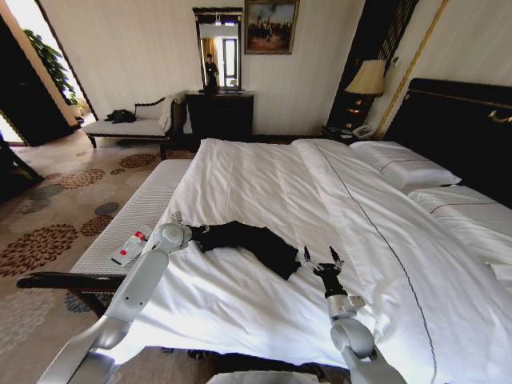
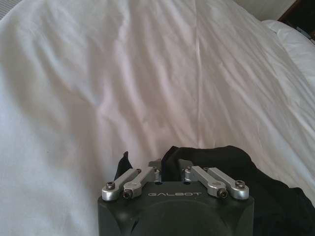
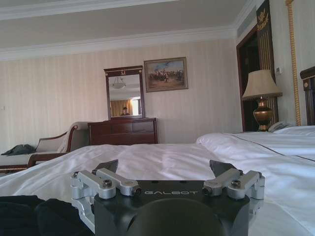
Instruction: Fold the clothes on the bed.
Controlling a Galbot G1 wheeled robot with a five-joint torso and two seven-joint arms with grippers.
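The black T-shirt (image 1: 248,242) lies bunched in a dark heap near the foot of the bed (image 1: 264,184), on the white duvet (image 1: 368,240), and not spread flat at all. It sits between the 2 arms, which looks deliberate: each end effector has one end of the heap within reach.

The left end effector (image 1: 198,231) is down at the left end of the heap. In the left wrist view its fingers (image 2: 170,169) are drawn in close together with black cloth (image 2: 231,172) bunched right at the tips, so I take it to be clenched on the shirt's edge, probably to hold that end or pull it out straight.

The right end effector (image 1: 322,260) stands just beside the right end of the heap, pointing across the bed toward the far wall. Its fingers (image 3: 109,166) are spread wide with nothing between them; the dark cloth (image 3: 29,216) lies off to one side of it, low in its wrist view. It seems poised to take hold of that end rather than gripping anything.

Folding proper looks hardly begun: the garment would have to be flattened first, and no lettering is visible in the crumple. A small white and red object (image 1: 130,246) rests on the bench (image 1: 136,216) at the bed's foot, well clear of the work.
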